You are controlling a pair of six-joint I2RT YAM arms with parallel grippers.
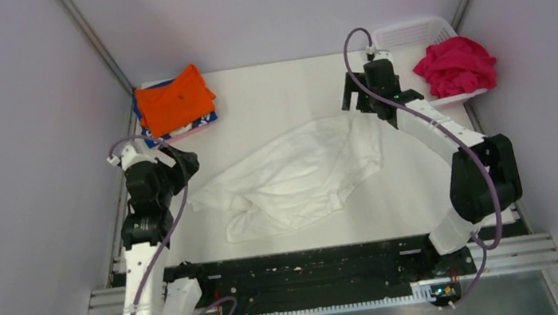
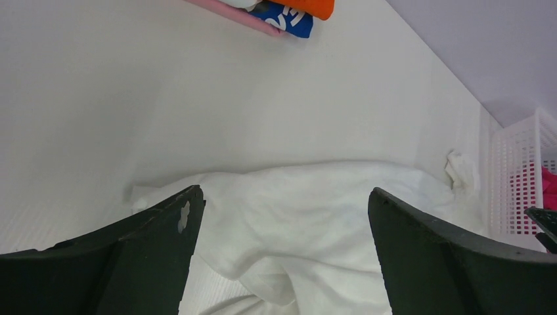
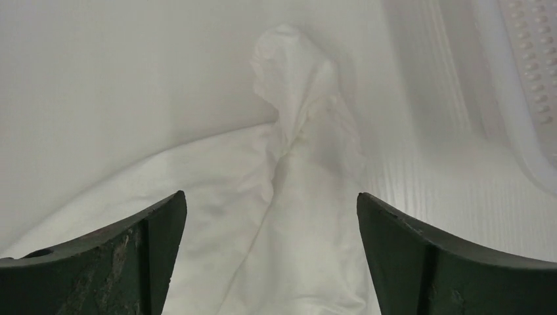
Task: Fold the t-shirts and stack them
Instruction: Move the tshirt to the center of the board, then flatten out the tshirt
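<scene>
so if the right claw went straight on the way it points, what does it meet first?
Likely the bunched corner of the white t-shirt, centred ahead of the open right claw, with the table beneath it. Depth is unclear.

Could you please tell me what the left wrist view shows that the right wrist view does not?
Only left wrist: past the open left gripper, the folded stack in orange, blue and pink, and the magenta t-shirt in the basket. Only right wrist: creases in the bunched corner of the white t-shirt, ahead of the open right gripper. Both: the white t-shirt on the table, a basket edge, open jaws.
</scene>
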